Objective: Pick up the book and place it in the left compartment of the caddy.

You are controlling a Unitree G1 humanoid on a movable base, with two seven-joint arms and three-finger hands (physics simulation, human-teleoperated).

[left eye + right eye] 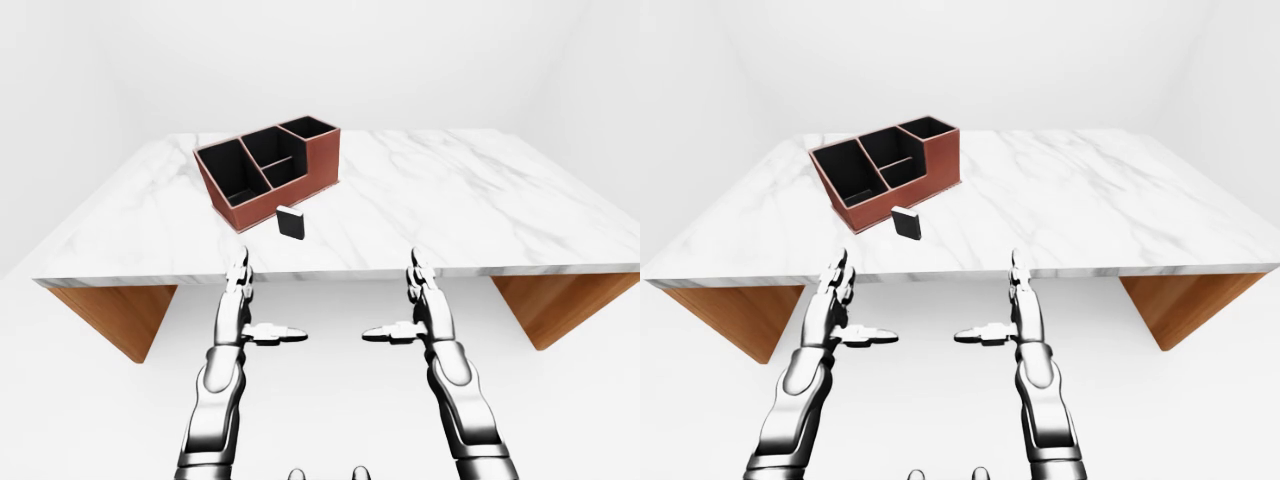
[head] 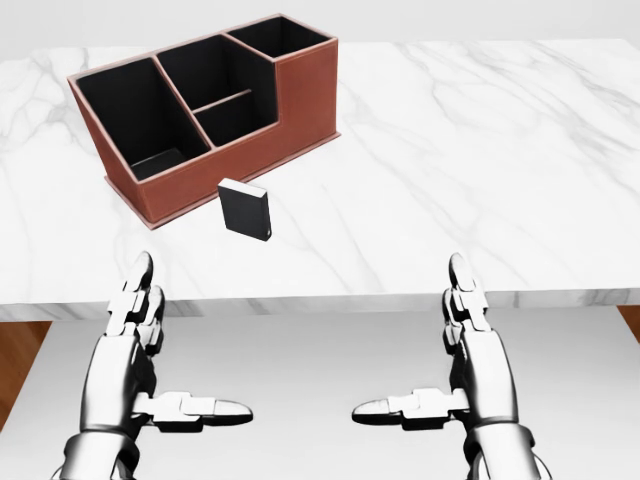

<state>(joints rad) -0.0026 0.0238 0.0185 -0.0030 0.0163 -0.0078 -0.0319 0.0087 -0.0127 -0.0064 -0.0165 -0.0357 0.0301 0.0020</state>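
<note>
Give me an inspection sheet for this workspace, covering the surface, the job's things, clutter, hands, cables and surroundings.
Surface: white marble tabletop on wooden supports, seen almost whole in the eye views.
Job's things: small black book standing upright on the table, just below the reddish-brown caddy in the head view and apart from it; the caddy's black-lined left compartment shows nothing inside.
Clutter: nothing seen.
Hands: left hand and right hand both open, fingers extended, at the table's near edge, holding nothing.
Cables: nothing seen.
Surroundings: plain white walls and floor.
</note>
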